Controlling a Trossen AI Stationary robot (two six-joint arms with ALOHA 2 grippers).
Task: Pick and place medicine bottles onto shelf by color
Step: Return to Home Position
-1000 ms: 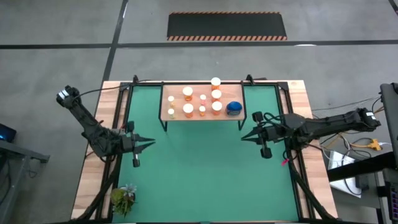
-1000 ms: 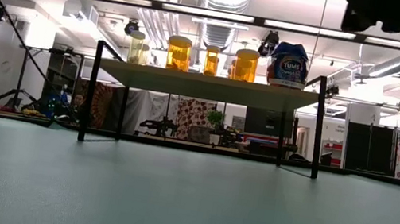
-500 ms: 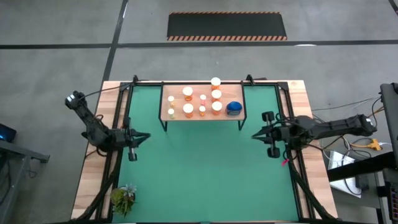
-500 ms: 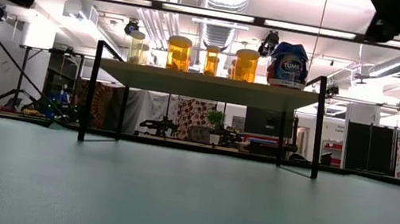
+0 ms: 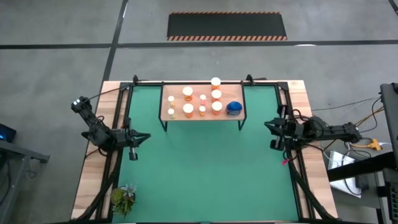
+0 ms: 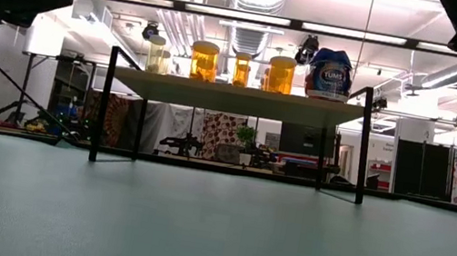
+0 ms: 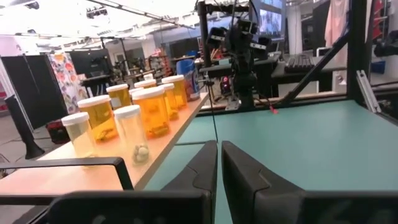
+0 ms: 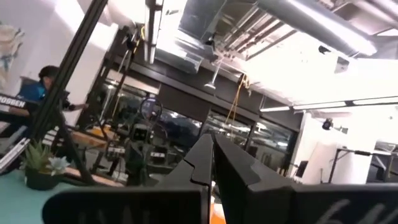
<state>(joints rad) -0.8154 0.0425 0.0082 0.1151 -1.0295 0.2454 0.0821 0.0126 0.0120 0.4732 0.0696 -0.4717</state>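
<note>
Several orange medicine bottles (image 5: 188, 93) with white caps and one blue bottle (image 5: 234, 108) stand upright on the light-wood shelf (image 5: 176, 116) at the far middle of the green mat. They also show in the low view (image 6: 204, 61) and the left wrist view (image 7: 151, 111). My left gripper (image 5: 147, 136) is shut and empty, over the mat's left edge, left of the shelf. My right gripper (image 5: 268, 126) is shut and empty, over the mat's right edge, right of the shelf.
A small green plant (image 5: 122, 199) stands at the table's near left corner. The shelf's thin black legs (image 6: 104, 104) stand on the mat. The wide green mat (image 5: 205, 174) lies in front of the shelf. A person shows far off in the right wrist view (image 8: 43, 78).
My right gripper has drawn back toward the table's right edge, away from the shelf. My left gripper has drawn back a little toward the table's left edge. The bottles have stayed where they were.
</note>
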